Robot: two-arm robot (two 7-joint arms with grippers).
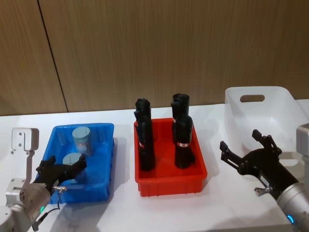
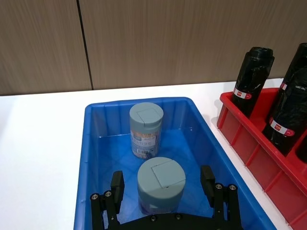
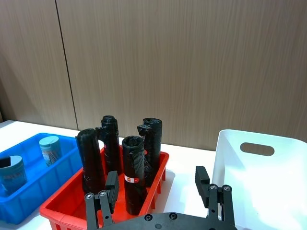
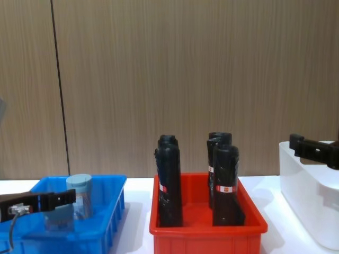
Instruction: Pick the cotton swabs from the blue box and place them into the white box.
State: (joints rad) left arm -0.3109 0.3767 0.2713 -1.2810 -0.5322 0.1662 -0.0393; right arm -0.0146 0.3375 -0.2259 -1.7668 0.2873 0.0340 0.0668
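Observation:
Two cotton swabs jars stand upright in the blue box [image 1: 109,159]. The far jar [image 1: 82,139] [image 2: 146,128] is near the back wall, and the near jar [image 1: 73,161] [image 2: 161,184] is in the middle. My left gripper [image 1: 64,165] [image 2: 162,182] is open inside the blue box. Its fingers [image 2: 117,184] straddle the near jar, with gaps on both sides. The white box [image 1: 270,116] [image 3: 261,191] stands at the far right. In front of the white box's left wall, my right gripper [image 1: 240,140] [image 3: 156,182] hovers open with nothing in it.
A red bin [image 1: 169,186] [image 4: 206,233] with several tall black wrapped rolls [image 1: 183,140] stands between the blue and white boxes. A wood-panelled wall runs behind the white table. Bare table shows in front of the boxes.

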